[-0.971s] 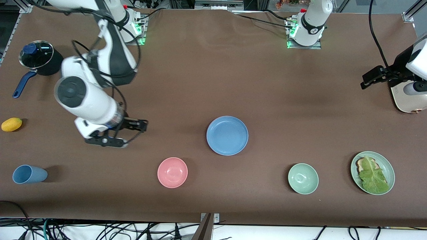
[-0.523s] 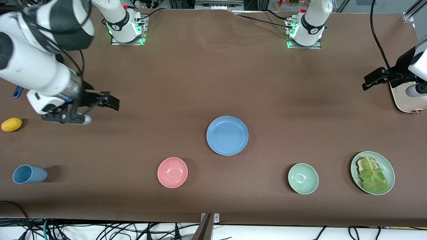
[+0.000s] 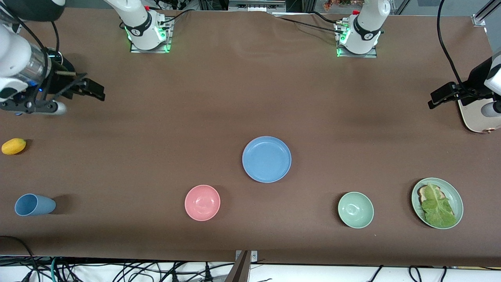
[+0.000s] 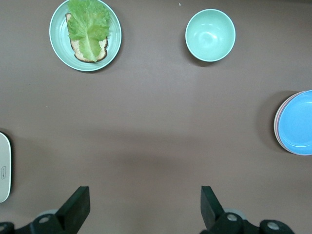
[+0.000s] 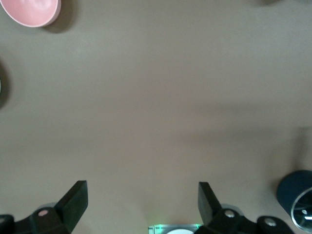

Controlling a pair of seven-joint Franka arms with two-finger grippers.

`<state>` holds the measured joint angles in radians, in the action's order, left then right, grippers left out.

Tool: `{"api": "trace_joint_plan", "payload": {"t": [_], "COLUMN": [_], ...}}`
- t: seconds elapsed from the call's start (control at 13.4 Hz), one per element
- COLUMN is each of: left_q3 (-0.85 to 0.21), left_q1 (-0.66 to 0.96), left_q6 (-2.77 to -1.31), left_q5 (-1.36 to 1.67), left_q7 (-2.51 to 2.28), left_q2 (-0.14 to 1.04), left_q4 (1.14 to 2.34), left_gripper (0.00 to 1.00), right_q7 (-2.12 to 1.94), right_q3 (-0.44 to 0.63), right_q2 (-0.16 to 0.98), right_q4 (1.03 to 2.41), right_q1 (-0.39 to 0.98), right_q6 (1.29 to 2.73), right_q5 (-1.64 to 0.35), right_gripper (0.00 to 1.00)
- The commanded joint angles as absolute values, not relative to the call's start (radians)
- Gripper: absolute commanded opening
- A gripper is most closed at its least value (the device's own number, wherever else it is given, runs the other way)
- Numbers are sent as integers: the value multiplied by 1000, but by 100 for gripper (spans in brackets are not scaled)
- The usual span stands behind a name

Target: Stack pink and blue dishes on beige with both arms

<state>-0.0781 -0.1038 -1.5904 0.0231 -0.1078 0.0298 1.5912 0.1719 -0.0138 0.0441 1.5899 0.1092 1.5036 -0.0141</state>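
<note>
The light blue plate (image 3: 266, 159) lies on top of a stack in the middle of the table. In the left wrist view a thin pink rim shows under the blue plate (image 4: 298, 122). The beige plate is hidden. My right gripper (image 3: 95, 90) hangs open and empty over the table near the right arm's end, beside a dark pot. In its wrist view the right gripper (image 5: 142, 200) has only bare table between its fingers. My left gripper (image 3: 436, 100) hangs open and empty at the left arm's end; in its wrist view the left gripper (image 4: 145, 204) is well apart from the stack.
A pink bowl (image 3: 202, 202), a green bowl (image 3: 355, 210) and a green plate (image 3: 414, 200) with toast and lettuce stand nearer the front camera. A blue cup (image 3: 33, 205), a lemon (image 3: 13, 146) and a lidded pot (image 3: 64, 65) sit at the right arm's end. A white appliance (image 3: 475, 115) sits under the left arm.
My right gripper has swung away from the table's middle toward the right arm's end and toward the pot. The left gripper has drifted slightly. The dishes have not moved.
</note>
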Motion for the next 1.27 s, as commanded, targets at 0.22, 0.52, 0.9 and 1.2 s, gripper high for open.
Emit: {"api": "trace_joint_plan", "payload": {"t": [0.22, 0.52, 0.9, 1.2], "left_q3": [-78, -78, -78, -78], "left_q1": [-109, -110, -109, -109], "left_q6": [-1577, -1578, -1578, -1578], "left_q5": [35, 35, 35, 35], "left_q7": [-84, -83, -83, -83], "left_q2": [49, 52, 54, 54], "left_q4": [1557, 1557, 1557, 1557], "left_gripper": [100, 100, 100, 100], "right_q7": [92, 101, 107, 103], "right_q3": [-15, -12, -11, -14], "right_q2": [3, 5, 11, 0], "right_q4": [1629, 1615, 1606, 1606], "right_q1": [72, 75, 74, 74], "right_q6": [1508, 1516, 1589, 1542], "right_q5": [-12, -14, -34, -48], "right_gripper": [100, 100, 100, 100]}}
